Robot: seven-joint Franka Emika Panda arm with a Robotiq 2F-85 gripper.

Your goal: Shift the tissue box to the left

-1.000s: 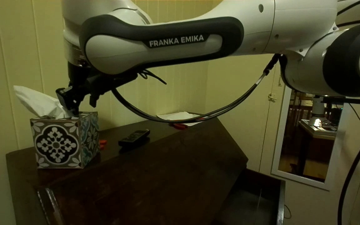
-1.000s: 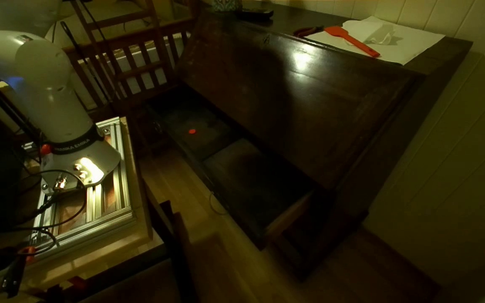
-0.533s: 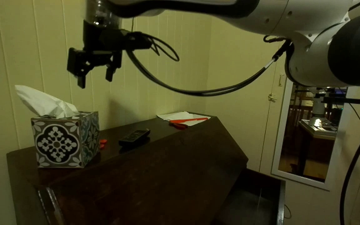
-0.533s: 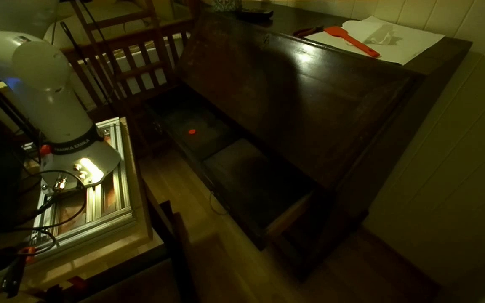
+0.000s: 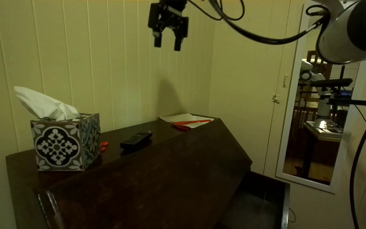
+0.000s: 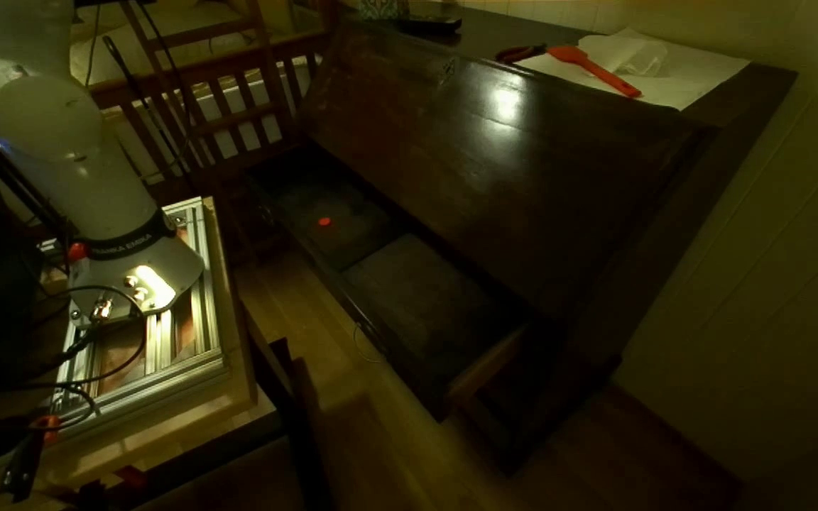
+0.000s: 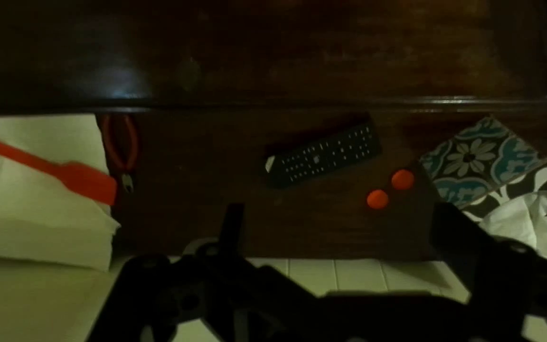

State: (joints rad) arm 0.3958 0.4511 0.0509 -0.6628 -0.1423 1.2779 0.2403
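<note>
Hanging jaws apart, the gripper [image 5: 167, 47], with tissue box [image 6: 383, 9] mostly cropped in an exterior view

The gripper [image 5: 167, 46], at the top of the tissue box [image 5: 59, 146] one second earlier, now hangs higher and well apart from it.

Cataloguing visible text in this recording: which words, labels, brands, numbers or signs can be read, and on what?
"FRANKA EMIKA", slightly blurred: on the dark collar of the robot's base, in an exterior view.
Remote: pale key markings, too small to read.
Tissue box: pattern only, no lettering seen.
</note>
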